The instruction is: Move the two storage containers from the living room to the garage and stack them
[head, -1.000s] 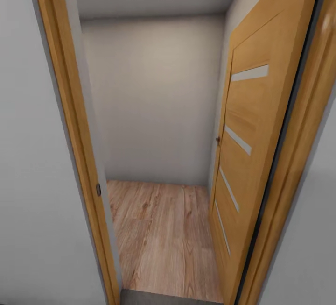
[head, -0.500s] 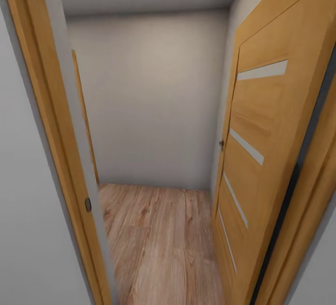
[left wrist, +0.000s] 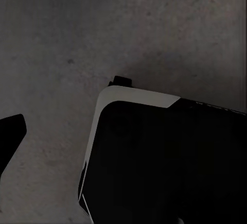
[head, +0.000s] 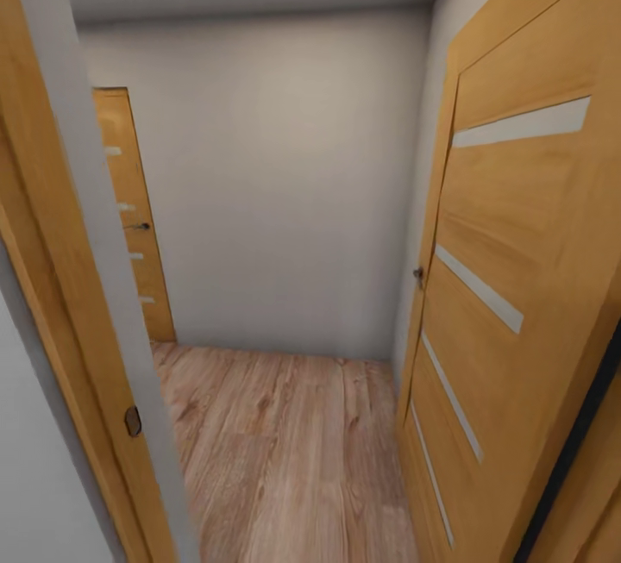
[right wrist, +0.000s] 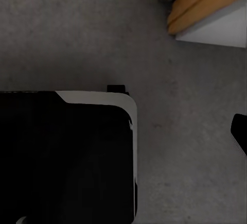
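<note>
The storage containers are out of view. The wrist views look down on dark grey mottled concrete floor, the garage's, with my black, white-edged base over it. My left gripper's dark fingertip shows at one edge of the left wrist view, with nothing held. At one edge of the right wrist view is a dark fingertip of the right gripper, also with nothing held.
A narrow doorway lies ahead, with a wooden jamb close on the left and an open wooden door with pale slits on the right. Beyond it are a small room with wood-plank flooring, a grey wall and a second wooden door.
The head camera has moved forward into the doorway. The jamb and open door loom larger, the second door on the left has come into view, and the ceiling lamp has slid off the top.
</note>
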Motion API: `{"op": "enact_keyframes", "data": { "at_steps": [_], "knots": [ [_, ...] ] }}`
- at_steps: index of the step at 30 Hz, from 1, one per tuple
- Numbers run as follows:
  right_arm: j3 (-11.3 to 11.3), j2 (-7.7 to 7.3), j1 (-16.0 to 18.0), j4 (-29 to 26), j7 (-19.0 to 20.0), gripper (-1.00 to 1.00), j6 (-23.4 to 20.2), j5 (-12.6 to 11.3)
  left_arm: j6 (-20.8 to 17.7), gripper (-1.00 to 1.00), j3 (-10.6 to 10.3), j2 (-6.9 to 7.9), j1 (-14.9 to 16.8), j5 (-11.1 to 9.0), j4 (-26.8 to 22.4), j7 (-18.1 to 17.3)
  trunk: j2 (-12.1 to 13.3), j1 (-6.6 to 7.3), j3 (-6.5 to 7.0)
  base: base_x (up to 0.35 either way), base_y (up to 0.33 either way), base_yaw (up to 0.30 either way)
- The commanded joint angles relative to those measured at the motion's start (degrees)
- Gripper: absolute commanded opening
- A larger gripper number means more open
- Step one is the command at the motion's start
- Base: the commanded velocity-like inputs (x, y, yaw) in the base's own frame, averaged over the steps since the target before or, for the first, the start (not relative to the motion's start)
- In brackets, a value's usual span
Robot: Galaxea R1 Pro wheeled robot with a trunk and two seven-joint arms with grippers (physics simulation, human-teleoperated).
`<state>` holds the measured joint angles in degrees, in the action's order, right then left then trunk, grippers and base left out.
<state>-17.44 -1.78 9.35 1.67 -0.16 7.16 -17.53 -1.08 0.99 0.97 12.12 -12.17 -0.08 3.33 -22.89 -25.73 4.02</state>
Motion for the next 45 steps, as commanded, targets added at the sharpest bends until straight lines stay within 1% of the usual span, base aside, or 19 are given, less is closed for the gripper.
{"op": "enact_keyframes", "data": {
  "at_steps": [1,12,26,38,45],
  "knots": [
    [-0.49,0.02,0.05,0.18,-0.02,1.00,0.31,-0.46,-0.11,1.00,0.09,-0.02,0.01,-0.32,-0.01,0.07,-0.03,-0.05,-0.02,0.318,0.000,0.000],
    [-0.49,0.02,0.05,0.18,-0.02,1.00,0.31,-0.49,-0.07,1.00,0.07,-0.01,0.01,-0.31,-0.01,0.06,-0.03,-0.05,-0.02,0.318,-0.018,0.000],
    [-0.49,0.02,0.05,0.18,-0.02,1.00,0.31,-0.47,0.02,1.00,0.07,-0.01,0.01,-0.35,-0.01,0.09,-0.03,-0.05,-0.02,0.298,-0.114,0.000],
    [-0.49,0.02,0.05,0.18,-0.02,1.00,0.31,-0.47,0.11,1.00,0.07,0.00,0.01,-0.45,-0.01,0.09,-0.03,-0.05,-0.02,0.054,-0.012,0.000],
    [-0.49,0.02,0.05,0.18,-0.02,1.00,0.31,-0.48,0.11,1.00,0.07,-0.06,0.01,-0.45,-0.01,0.09,-0.03,-0.05,-0.02,0.000,0.071,0.000]
  ]
}}
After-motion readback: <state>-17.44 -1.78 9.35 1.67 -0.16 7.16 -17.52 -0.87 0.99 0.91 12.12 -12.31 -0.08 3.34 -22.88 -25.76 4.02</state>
